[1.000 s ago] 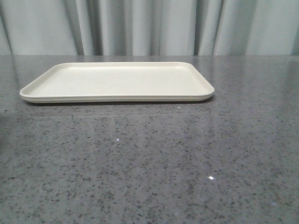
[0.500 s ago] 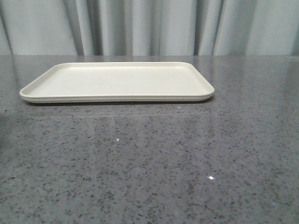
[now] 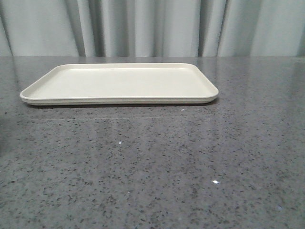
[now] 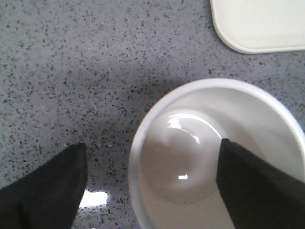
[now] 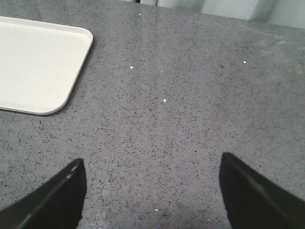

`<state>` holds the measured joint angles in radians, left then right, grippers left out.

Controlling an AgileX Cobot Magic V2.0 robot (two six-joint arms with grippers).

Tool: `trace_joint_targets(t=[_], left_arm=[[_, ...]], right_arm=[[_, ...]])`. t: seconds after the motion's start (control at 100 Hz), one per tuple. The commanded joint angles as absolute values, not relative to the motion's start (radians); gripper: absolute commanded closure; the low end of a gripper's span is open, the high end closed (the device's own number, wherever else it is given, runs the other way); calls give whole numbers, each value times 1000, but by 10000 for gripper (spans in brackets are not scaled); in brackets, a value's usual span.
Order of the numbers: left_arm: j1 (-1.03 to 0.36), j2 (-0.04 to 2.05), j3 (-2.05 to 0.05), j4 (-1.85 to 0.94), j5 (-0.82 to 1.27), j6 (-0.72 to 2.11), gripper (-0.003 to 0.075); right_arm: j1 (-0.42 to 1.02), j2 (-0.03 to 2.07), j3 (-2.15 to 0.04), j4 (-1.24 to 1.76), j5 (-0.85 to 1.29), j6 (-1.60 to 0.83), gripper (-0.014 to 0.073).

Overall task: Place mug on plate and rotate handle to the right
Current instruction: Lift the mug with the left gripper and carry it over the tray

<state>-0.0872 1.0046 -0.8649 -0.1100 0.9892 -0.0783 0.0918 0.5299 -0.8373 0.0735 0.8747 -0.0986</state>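
Observation:
The white mug (image 4: 190, 157) shows only in the left wrist view, seen from above with its empty inside showing. Its handle and its face print are hidden. My left gripper (image 4: 152, 144) is open and straddles the mug's wall: one black finger (image 4: 252, 186) is inside the mug, the other finger (image 4: 45, 191) is outside over the table. The cream plate (image 3: 119, 83) lies at the back of the table with nothing on it. One corner of it shows in the left wrist view (image 4: 257, 24), beside the mug. My right gripper (image 5: 151, 160) is open and empty over bare table, beside a plate corner (image 5: 33, 62).
The grey speckled tabletop (image 3: 152, 167) spreads in front of the plate. A pale pleated curtain (image 3: 152, 26) hangs behind the table's far edge. Neither my right arm nor the mug shows in the front view.

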Motion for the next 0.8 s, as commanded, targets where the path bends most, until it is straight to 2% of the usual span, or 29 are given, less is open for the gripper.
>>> trace_joint_targets(t=[0.0, 0.2, 0.5, 0.79], left_arm=[[-86, 1013, -889, -113, 942, -89, 230], [-86, 1022, -889, -113, 935, -89, 384], [-86, 1022, -889, -113, 935, -89, 738], [-86, 1022, -970, -148, 995, -89, 740]], right_arm=[[84, 543, -871, 71, 813, -102, 20], [84, 543, -871, 71, 813, -102, 20], [84, 543, -871, 71, 813, -102, 20], [84, 543, -871, 71, 801, -102, 20]])
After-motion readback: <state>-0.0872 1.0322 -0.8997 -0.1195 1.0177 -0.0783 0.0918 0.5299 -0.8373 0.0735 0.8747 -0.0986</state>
